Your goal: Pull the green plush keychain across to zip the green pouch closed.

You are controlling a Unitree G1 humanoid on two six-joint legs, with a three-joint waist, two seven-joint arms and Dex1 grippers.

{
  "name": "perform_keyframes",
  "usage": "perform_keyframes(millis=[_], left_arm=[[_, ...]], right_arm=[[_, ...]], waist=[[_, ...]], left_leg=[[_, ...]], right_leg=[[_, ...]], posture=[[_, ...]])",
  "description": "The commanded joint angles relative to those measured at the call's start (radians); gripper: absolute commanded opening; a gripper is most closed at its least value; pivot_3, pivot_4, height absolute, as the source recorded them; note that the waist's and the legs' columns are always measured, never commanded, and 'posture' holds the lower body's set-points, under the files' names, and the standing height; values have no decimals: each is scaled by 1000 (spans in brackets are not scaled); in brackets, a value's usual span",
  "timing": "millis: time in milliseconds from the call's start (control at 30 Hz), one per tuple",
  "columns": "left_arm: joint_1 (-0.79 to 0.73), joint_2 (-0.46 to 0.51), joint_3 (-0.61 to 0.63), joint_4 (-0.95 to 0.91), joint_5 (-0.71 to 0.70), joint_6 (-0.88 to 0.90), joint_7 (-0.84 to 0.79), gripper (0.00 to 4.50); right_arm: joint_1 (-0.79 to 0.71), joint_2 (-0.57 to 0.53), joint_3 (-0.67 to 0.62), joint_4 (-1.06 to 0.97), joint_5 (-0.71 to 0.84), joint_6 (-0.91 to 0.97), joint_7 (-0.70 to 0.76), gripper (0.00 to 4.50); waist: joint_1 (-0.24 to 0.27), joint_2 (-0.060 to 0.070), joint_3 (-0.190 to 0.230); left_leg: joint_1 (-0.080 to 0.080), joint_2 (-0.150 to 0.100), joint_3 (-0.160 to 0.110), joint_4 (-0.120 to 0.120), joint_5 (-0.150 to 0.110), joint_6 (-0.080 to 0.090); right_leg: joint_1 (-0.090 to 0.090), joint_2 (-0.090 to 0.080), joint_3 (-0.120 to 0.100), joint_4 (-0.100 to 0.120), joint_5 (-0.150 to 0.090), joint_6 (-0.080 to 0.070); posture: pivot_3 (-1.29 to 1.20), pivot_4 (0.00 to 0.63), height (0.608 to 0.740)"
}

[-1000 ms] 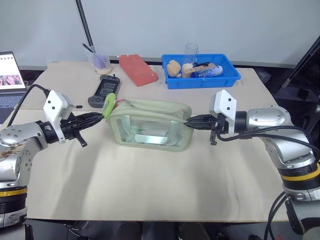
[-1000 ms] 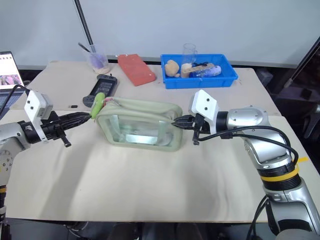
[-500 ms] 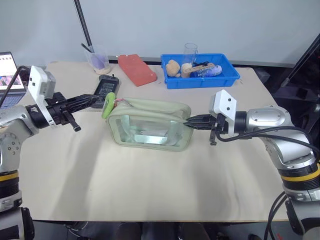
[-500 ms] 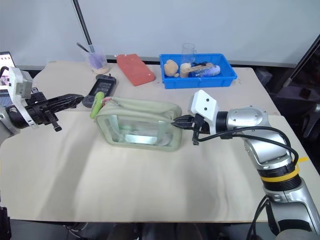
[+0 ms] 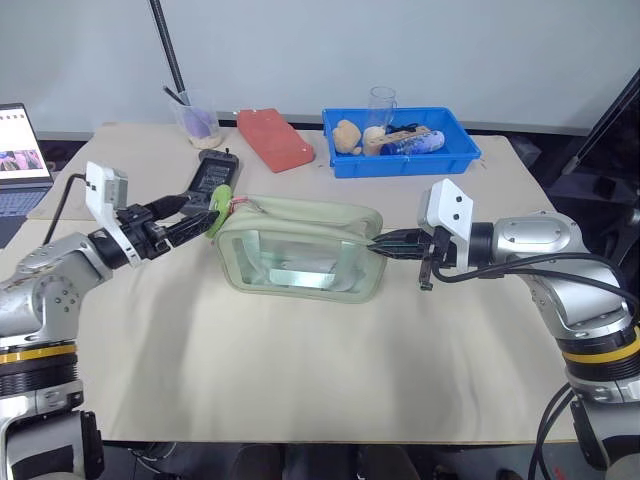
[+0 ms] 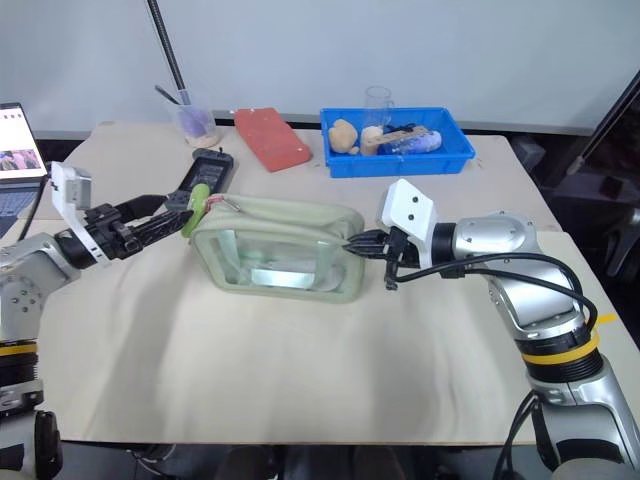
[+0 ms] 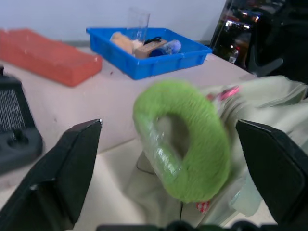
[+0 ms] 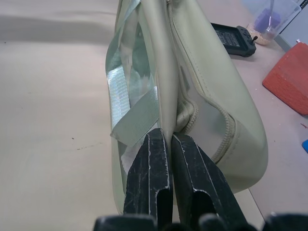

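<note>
One green plush keychain [image 7: 185,144], one green pouch [image 5: 300,245], two claws.

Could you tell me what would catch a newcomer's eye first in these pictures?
Mid-table, the green pouch is stretched between both arms: the right gripper pinches its end, while the left gripper's open fingers flank the green plush keychain. Behind sits a blue tray.

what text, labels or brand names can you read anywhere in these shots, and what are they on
No text can be read in these pictures.
laptop: its screen shows an image and some lines, too small to read.
black handheld device: keys and a grille, no legible marking.
bottle in the blue tray: a label, too small to read.
green pouch and green plush keychain: no print visible.
</note>
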Motion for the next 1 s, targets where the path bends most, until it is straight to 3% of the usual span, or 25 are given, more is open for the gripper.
perform_keyframes(millis=[33,367,467,700,1000], left_arm=[[-61,-8,14,28,-14,-9,5,4460],[-12,-18,-21,-41,-60,66,-63,4460],[-13,-23,-19,-44,-51,52,-58,3593],[-23,-11,-4,-37,-47,45,-58,182],[-94,26,34,-67,-102,96,-55,34]], right_arm=[[0,-9,-38,-36,2,6,-15,0],[6,-14,-44,-54,7,23,-26,0],[0,-13,-43,-46,5,21,-28,0],[-9,-8,-38,-30,0,12,-28,0],[-3,-10,-39,-27,-2,6,-27,0]], waist=[[0,0,0],[-2,0,0],[-1,0,0],[-2,0,0],[-2,0,0]], left_leg=[[0,0,0,0,0,0],[0,0,0,0,0,0],[0,0,0,0,0,0],[0,0,0,0,0,0],[0,0,0,0,0,0]], right_leg=[[0,0,0,0,0,0],[0,0,0,0,0,0],[0,0,0,0,0,0],[0,0,0,0,0,0],[0,0,0,0,0,0]], posture=[[0,150,740],[0,150,740],[0,150,740],[0,150,740],[0,150,740]])
